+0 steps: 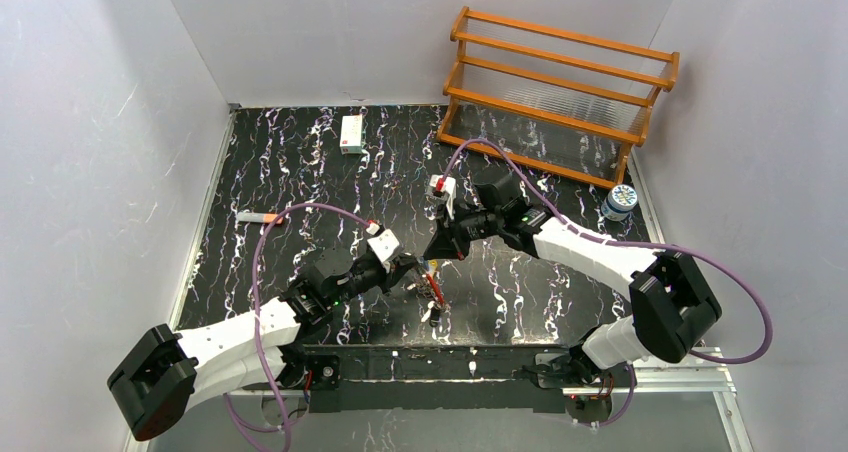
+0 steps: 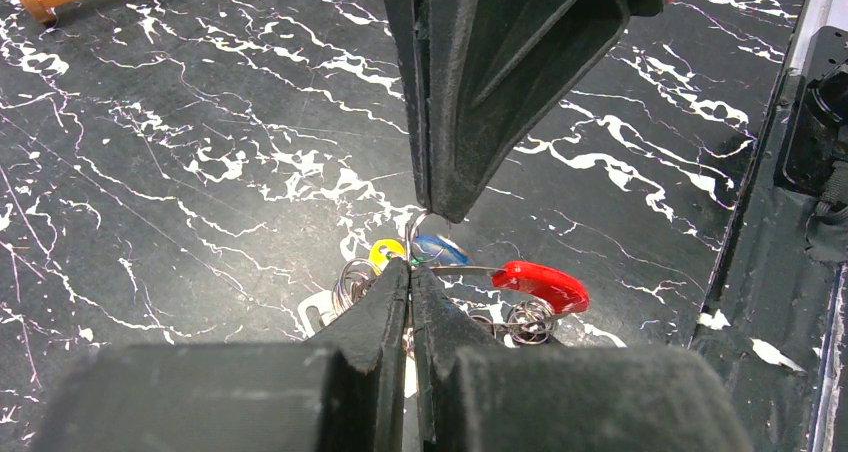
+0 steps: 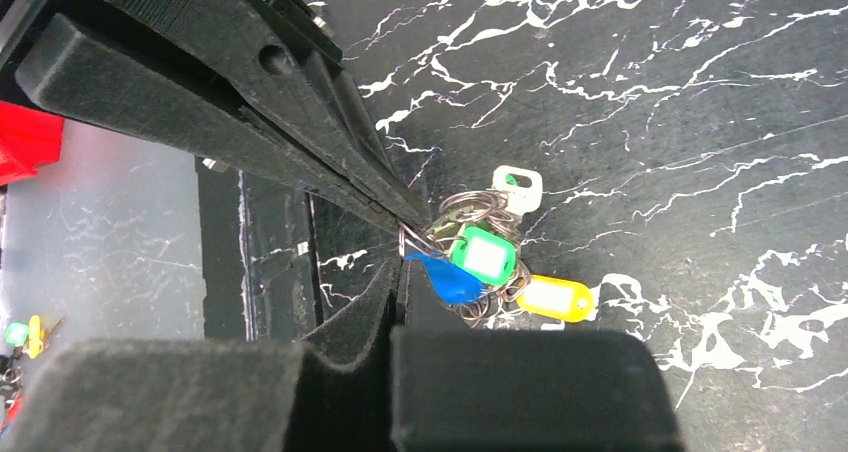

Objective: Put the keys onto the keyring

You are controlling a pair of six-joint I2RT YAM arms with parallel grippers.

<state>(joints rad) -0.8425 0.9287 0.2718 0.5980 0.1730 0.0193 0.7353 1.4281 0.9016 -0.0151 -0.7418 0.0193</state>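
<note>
Close to the near edge of the worktop (image 1: 300, 172), about midway between left and right, the keyring (image 2: 540, 284) hangs from the gripper tips in a bunch of red segment, thin wire, small coiled rings and coloured tags. The left gripper (image 2: 411, 277) has its fingers together, pinched on the thin wire just left of the red segment. Tip to tip with it, the right gripper (image 3: 397, 272) also has its fingers together, and they seem to clamp the small wire loop at the head of the blue key (image 3: 450, 280). The green key (image 3: 483, 255) hangs touching the blue one, beside a yellow tag (image 3: 555, 298) and a white tag (image 3: 517, 184).

Both holds are on thin wire at the very fingertips, so a slight twist or pull from either arm could let the wire slide out and the key fall onto the worktop. The two sets of tips almost meet, and a misaligned push could knock them together or make the whole bunch swing. The rings look tangled, so moving the blue key may snag the green key or the yellow tag. Where the ring opens I cannot tell, so the loop may not be lined up with it.

Farther off, the marker (image 1: 257, 216) at the left, the small white box (image 1: 351, 133) and the wooden rack (image 1: 560, 92) stand well apart and pose no hazard
</note>
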